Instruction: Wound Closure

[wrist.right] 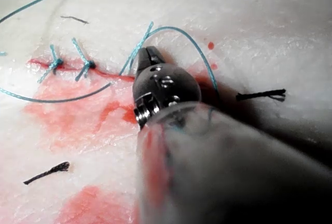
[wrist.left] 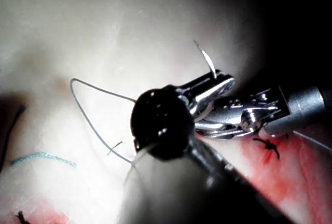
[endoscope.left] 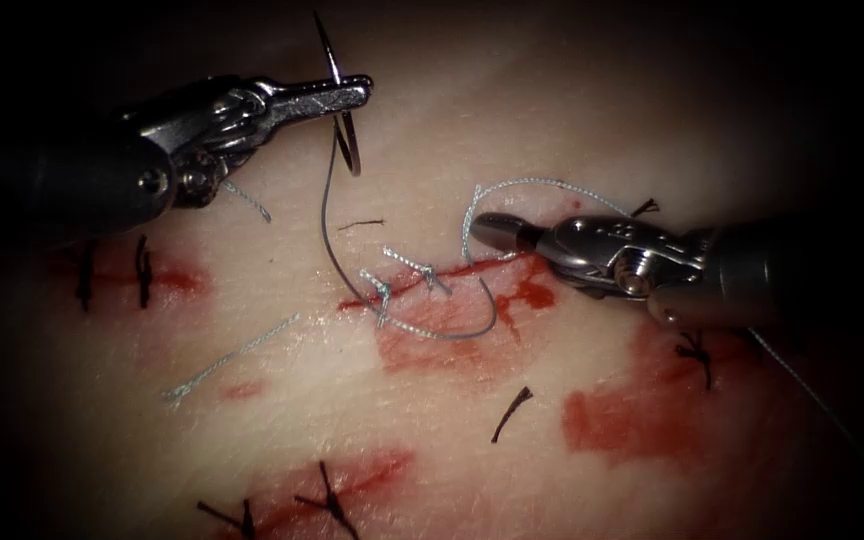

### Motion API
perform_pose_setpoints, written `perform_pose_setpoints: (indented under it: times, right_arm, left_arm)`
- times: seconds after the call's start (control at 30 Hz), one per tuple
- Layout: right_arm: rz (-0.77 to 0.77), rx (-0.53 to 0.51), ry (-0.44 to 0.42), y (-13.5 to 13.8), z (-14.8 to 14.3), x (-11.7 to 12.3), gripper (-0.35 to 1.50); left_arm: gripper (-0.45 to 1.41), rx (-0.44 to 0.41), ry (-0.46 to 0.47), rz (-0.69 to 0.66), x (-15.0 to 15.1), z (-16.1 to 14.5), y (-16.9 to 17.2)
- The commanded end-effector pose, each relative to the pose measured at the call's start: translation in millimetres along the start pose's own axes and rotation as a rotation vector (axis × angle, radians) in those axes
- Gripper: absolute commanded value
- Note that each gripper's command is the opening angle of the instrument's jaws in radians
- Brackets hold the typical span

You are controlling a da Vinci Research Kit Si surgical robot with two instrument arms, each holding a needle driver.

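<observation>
my left tool (endoscope.left: 357, 92) clamps the needle (endoscope.left: 340, 95) mid-curve, clear of the tissue (endoscope.left: 282, 400), long axis near upright, tip up. my right tool (endoscope.left: 487, 232) closed, touching thread (endoscope.left: 324, 215).

Black stitches (endoscope.left: 142, 270) are sitting at far L, a black knot (endoscope.left: 697, 352) is lying at R, more dark stitches (endoscope.left: 327, 500) are crossing near the bottom edge, & a loose black scrap (endoscope.left: 512, 413) is lying betw. them.
</observation>
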Motion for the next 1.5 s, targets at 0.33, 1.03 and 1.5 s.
perform_pose_setpoints:
  times: [0.33, 1.03, 1.5]
  right_arm:
    - [0.021, 0.013, 0.022, 0.4, -0.3, 1.4, -0.35]
    - [0.045, 0.071, 0.035, -2.0, -0.3, 2.0, -0.35]
    - [0.040, 0.050, 0.077, 0.1, 1.7, 1.7, -0.35]
  left_arm:
    - [-0.45, -0.002, 0.000, -0.003, -0.2, 0.2, -0.4]
    - [-0.45, 0.004, -0.007, -0.002, -0.3, 0.3, -0.4]
    - [-0.45, 0.006, -0.009, -0.002, -0.3, 0.3, -0.4]
